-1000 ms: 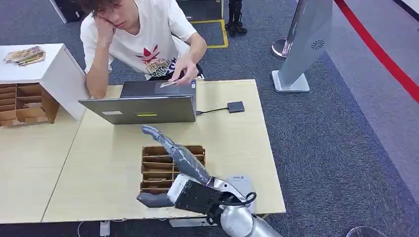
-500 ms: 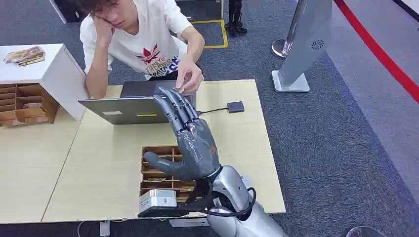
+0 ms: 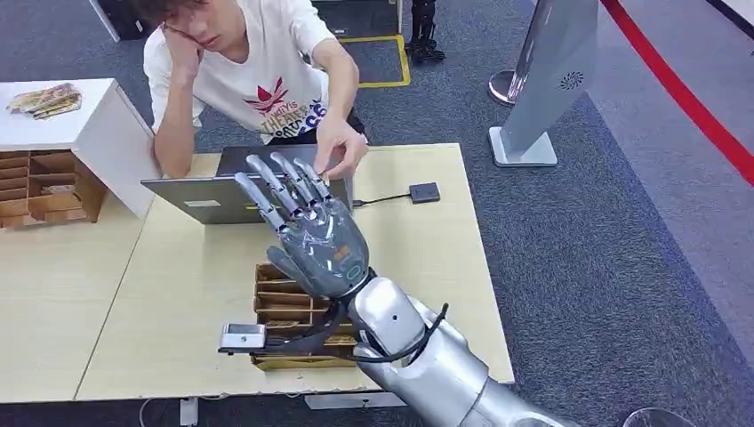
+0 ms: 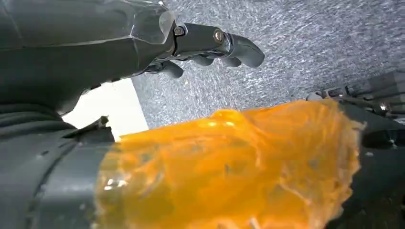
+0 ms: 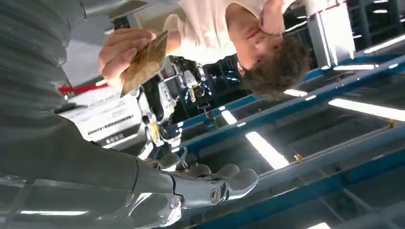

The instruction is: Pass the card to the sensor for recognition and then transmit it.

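1. In the lower centre of the head view, the right hand is raised with its back to the camera, fingers spread and nothing in them. So the robot does not yet have the card.
2. The left hand shows in the left wrist view above grey carpet, fingers open and nearly straight and holding nothing I can make out; I cannot tell its state for certain.
3. Under the right hand, the wooden slotted tray sits near the table's lower edge, leaving little room in front of it.
4. Mid-frame, the laptop blocks a straight forward reach; bare tabletop lies at right.
5. The black sensor lies on the table right of centre, cabled to the laptop, untouched.
6. At upper centre, the person's hand pinches the card above the laptop, so the handover has not happened yet.
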Controlling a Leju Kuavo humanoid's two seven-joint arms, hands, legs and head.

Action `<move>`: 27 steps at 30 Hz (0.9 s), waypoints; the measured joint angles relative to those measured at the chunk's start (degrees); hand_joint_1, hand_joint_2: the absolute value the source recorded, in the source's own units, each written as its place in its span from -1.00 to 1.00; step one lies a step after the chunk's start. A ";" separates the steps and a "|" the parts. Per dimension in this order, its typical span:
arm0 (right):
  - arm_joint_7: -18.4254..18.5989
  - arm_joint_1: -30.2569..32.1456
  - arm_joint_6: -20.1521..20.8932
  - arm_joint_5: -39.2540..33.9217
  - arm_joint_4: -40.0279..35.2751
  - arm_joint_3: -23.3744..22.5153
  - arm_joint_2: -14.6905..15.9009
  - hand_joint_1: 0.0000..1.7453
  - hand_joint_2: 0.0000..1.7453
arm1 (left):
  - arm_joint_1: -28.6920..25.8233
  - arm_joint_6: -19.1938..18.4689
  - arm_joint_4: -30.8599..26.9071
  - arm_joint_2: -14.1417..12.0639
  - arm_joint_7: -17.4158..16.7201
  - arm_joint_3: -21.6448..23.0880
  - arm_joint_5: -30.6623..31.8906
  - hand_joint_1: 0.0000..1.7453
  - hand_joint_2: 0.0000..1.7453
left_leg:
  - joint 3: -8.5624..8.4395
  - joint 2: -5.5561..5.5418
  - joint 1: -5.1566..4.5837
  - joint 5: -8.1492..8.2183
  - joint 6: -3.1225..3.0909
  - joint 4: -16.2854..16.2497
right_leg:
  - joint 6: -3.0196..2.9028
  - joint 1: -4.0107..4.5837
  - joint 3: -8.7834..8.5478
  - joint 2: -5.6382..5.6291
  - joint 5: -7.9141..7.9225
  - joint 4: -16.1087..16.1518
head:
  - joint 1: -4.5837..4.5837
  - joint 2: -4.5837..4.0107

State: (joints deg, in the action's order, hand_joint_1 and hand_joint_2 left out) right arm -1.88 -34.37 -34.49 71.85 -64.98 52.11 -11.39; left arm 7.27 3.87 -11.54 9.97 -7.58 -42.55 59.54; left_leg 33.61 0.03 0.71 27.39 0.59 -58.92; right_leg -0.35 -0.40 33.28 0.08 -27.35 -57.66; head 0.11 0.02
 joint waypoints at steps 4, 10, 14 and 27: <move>0.52 -1.86 -0.31 2.09 3.86 0.41 -0.42 -1.00 1.00 | 0.09 -0.20 0.00 0.00 0.00 0.55 0.15 -1.00 -1.00 | 0.00 0.00 0.00 0.00 0.00 -0.01 | 0.00 0.00 0.00 0.00 0.00 0.00 | 0.00 -0.02; 0.76 -3.42 -0.33 3.21 7.38 0.94 -0.92 -0.46 1.00 | 0.14 -0.28 0.00 0.00 0.00 1.24 0.33 -1.00 -1.00 | 0.00 0.00 0.00 0.00 0.00 -0.01 | 0.00 0.00 0.00 0.00 0.00 0.00 | 0.00 -0.02; 0.79 -4.12 -0.20 4.04 9.06 1.35 -1.14 -0.10 1.00 | 0.14 -0.31 0.00 0.00 0.04 1.44 0.39 -1.00 -1.00 | 0.00 0.00 0.00 0.00 0.00 -0.01 | 0.00 0.00 0.00 0.00 0.00 0.00 | 0.00 -0.02; 1.11 -5.04 -0.11 4.78 11.80 2.21 -1.35 -0.10 1.00 | 0.19 -0.37 0.00 0.00 0.04 1.55 0.39 -1.00 -1.00 | 0.00 0.00 0.00 0.00 0.00 -0.03 | 0.01 0.00 0.00 0.00 0.01 0.00 | 0.00 -0.02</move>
State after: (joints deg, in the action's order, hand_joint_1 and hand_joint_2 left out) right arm -0.76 -39.41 -34.60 76.63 -53.18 54.32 -12.74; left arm 7.46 3.50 -11.54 9.97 -7.54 -41.00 59.93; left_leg 33.62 0.02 0.71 27.39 0.58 -58.95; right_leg -0.34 -0.40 33.28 0.08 -27.34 -57.66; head 0.11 0.00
